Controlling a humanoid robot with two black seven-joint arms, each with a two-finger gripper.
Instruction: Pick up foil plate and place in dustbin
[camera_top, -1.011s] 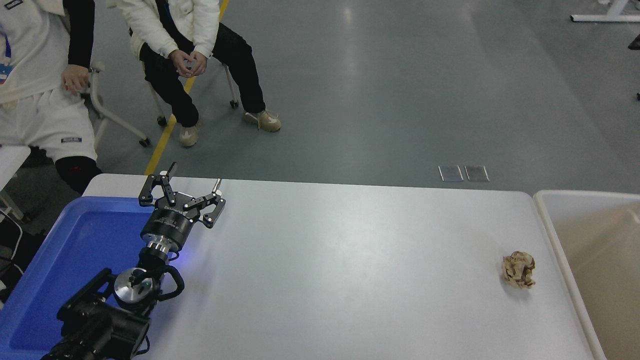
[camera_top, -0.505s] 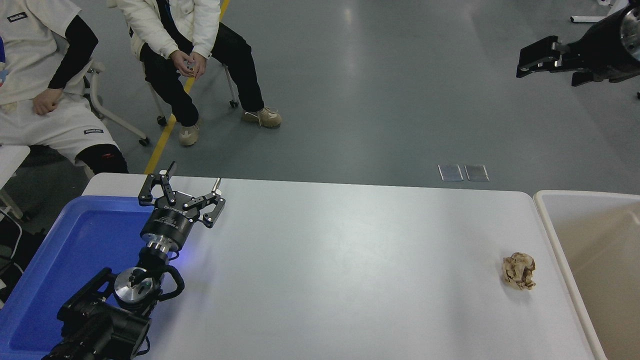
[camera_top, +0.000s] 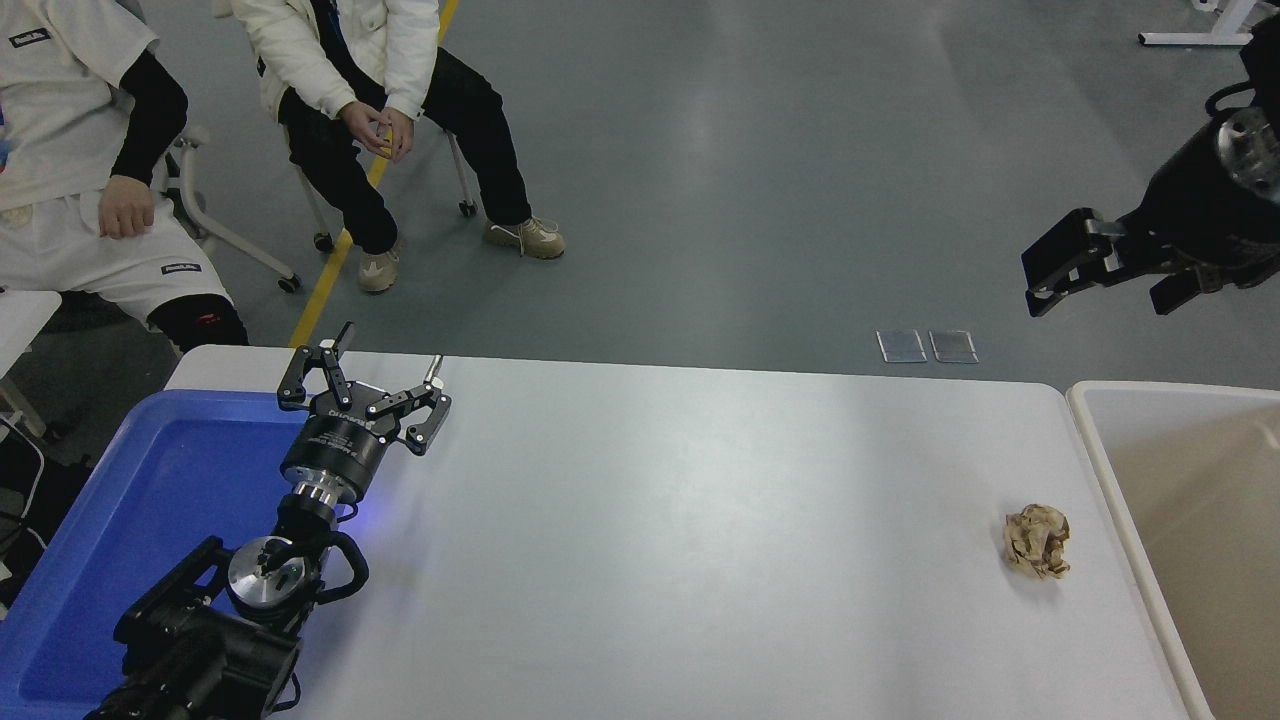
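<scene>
The foil plate is not in view on the table, in either gripper, or in the visible part of the bin. The beige dustbin (camera_top: 1100, 445) stands at the table's right end, cut off by the picture's edge. My right gripper (camera_top: 1095, 298) hangs open and empty in the air at the upper right, above and beyond the dustbin's far corner. My left gripper (camera_top: 390, 352) is parked open at the lower left, over the blue tray's inner edge.
A small crumpled brown paper ball (camera_top: 1038, 540) lies on the white table (camera_top: 700, 520) close to the dustbin. A blue plastic tray (camera_top: 150, 500) sits at the left end. Two people (camera_top: 360, 90) sit beyond the table's far left.
My right arm came into view at the upper right and has moved down toward the dustbin. The left arm has not moved. The person at far left shifted.
</scene>
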